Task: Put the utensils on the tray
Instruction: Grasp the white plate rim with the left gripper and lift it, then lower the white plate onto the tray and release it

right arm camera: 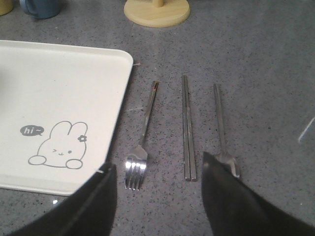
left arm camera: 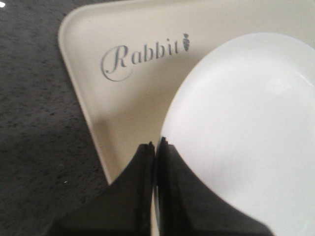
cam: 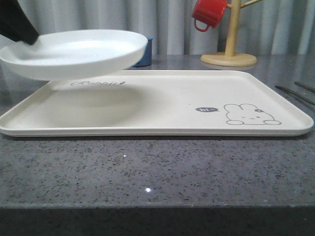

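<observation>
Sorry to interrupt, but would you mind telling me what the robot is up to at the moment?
The left gripper is shut on the rim of a round white plate, holding it in the air above the left half of the cream rabbit tray. The right gripper hangs open over the grey countertop beside the tray, where the fork, the chopsticks and the spoon lie side by side. No utensil is on the tray yet.

A held plate (cam: 74,51) overhangs the tray's (cam: 197,93) left half; right half bare.
</observation>
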{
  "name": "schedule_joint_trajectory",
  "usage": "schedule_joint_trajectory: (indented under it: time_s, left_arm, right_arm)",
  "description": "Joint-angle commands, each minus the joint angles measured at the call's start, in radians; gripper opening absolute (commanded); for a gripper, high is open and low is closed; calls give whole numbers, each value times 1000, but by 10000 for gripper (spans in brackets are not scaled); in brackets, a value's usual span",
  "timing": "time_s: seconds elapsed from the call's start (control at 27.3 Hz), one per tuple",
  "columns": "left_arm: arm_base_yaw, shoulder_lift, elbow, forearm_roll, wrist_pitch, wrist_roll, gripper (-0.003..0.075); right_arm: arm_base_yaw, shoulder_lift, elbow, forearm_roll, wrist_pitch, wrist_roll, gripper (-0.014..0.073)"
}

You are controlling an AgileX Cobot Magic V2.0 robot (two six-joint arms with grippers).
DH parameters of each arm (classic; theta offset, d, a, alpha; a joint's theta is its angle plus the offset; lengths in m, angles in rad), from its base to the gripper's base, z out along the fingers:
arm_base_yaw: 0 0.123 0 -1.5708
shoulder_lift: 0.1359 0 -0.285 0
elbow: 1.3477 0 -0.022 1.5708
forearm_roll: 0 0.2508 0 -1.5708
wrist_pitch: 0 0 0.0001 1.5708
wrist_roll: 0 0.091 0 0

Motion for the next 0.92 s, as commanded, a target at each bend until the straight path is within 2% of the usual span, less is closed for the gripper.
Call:
schedule_joint_trajectory:
  time_s: [0.0,0.18,0.26,0.37,0.44,0.62,0.73,0.81,0.88]
  left_arm:
    - [-51,12,-30,-57,-52,2,-18]
    - [-80,79,-30,-57,-93,-2,0]
    - [-85,89,-30,-51,-93,-2,79]
    - [-85,91,-30,-50,-93,-2,270]
    - [-85,91,-30,-50,-91,-2,353]
    - [-94,27,-42,9,-78,-2,368]
    - [-155,-62,-42,106,-63,-38,368]
    - [-236,-135,-42,257,-60,-130,368]
    - [-338,-213,-32,461,-60,-281,368]
  right_arm:
    - [-5,14,-30,-7,-79,-6,423]
    - [-5,14,-30,-7,-79,-6,423]
    - [-5,14,-30,-7,-79,-6,423]
    - [-5,14,-30,-7,-79,-6,423]
    - [-5,14,-30,-7,-79,-6,423]
    - [-5,14,-30,-7,-79,-6,423]
    - [-5,14,-30,-7,-79,-6,423]
    - [-5,14,-30,-7,-79,-6,423]
    - [-5,14,-30,-7,-79,-6,423]
